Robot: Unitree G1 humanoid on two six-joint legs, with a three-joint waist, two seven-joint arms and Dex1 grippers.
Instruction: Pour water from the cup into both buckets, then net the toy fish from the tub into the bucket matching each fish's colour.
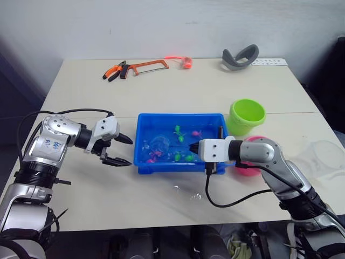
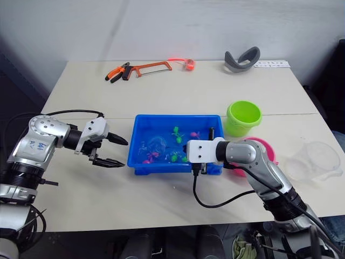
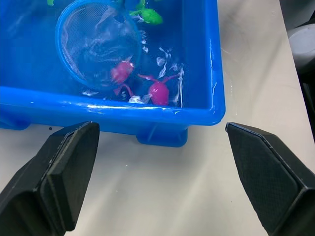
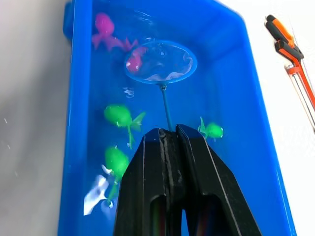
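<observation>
The blue tub (image 1: 178, 116) sits mid-table with water in it, holding green toy fish (image 4: 118, 115) and pink toy fish (image 3: 158, 92). My right gripper (image 4: 173, 132) is shut on the thin handle of the net (image 4: 160, 61). The net's blue hoop lies in the water at the tub's left end. A pink fish (image 3: 120, 72) is at the hoop; I cannot tell if it is inside. My left gripper (image 1: 130, 151) stands open just left of the tub, holding nothing. The green bucket (image 1: 247, 116) stands right of the tub. The pink bucket (image 1: 250, 162) is partly hidden behind my right arm. The clear cup (image 2: 312, 160) rests at the far right.
At the table's far edge lie orange pliers (image 1: 116, 70), a hacksaw (image 1: 148, 66), a small red object (image 1: 186, 61) and a grey curved band (image 1: 240, 56). Water drops (image 1: 186, 191) spot the table in front of the tub. A black cable loops under my right wrist.
</observation>
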